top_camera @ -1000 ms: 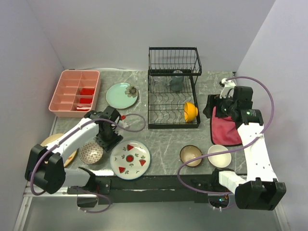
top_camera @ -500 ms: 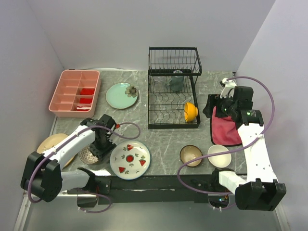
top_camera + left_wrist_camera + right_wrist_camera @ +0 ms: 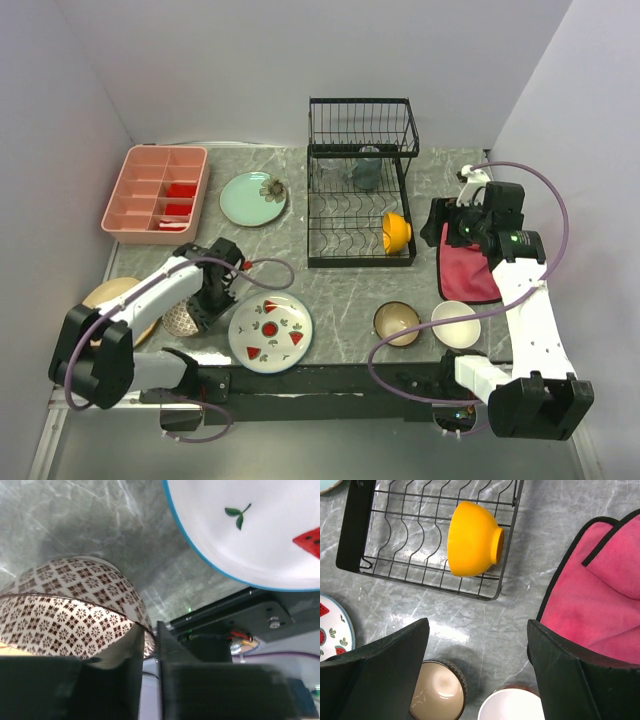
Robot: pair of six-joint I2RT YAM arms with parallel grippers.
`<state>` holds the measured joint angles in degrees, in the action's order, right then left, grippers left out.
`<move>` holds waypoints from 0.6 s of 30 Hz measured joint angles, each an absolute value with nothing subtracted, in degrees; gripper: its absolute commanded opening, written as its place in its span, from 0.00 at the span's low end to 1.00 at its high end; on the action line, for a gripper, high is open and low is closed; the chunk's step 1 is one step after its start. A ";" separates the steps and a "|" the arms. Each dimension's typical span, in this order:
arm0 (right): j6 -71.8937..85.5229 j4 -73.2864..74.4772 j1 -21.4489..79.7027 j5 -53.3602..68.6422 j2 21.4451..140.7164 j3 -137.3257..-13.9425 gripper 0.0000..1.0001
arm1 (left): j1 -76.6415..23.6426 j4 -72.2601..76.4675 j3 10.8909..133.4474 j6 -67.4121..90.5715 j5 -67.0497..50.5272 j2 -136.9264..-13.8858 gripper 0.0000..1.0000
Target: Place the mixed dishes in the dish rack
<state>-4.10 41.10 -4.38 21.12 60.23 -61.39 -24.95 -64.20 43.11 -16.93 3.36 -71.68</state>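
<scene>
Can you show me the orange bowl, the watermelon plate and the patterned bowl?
orange bowl [image 3: 470, 542]: right wrist view, on its rounded outer side.
watermelon plate [image 3: 270, 331]: top view, on its middle.
patterned bowl [image 3: 75, 580]: left wrist view, on its outer wall.

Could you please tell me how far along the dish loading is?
Done: the orange bowl sits in the dish rack. In hand: the left claw pinches the rim of the patterned bowl. Left to load: mint plate, watermelon plate, tan plate, brown bowl, white bowl.
</scene>
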 measured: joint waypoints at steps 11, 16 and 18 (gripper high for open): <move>-4.08 40.91 -4.38 20.99 60.12 -61.39 0.87 | -24.95 -73.41 66.17 -18.83 -1.02 -78.17 0.01; -4.14 40.91 -4.38 20.16 59.53 -61.36 0.87 | -24.86 -72.79 82.61 -19.14 -8.64 -82.17 0.01; -4.32 41.01 -4.40 19.38 59.33 -61.39 0.87 | -24.82 -67.85 85.56 -18.68 -14.31 -82.98 0.01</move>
<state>-4.32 41.01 -4.40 19.38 59.33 -61.39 -24.82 -67.85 85.56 -18.68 -14.31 -82.98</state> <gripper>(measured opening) 0.870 0.034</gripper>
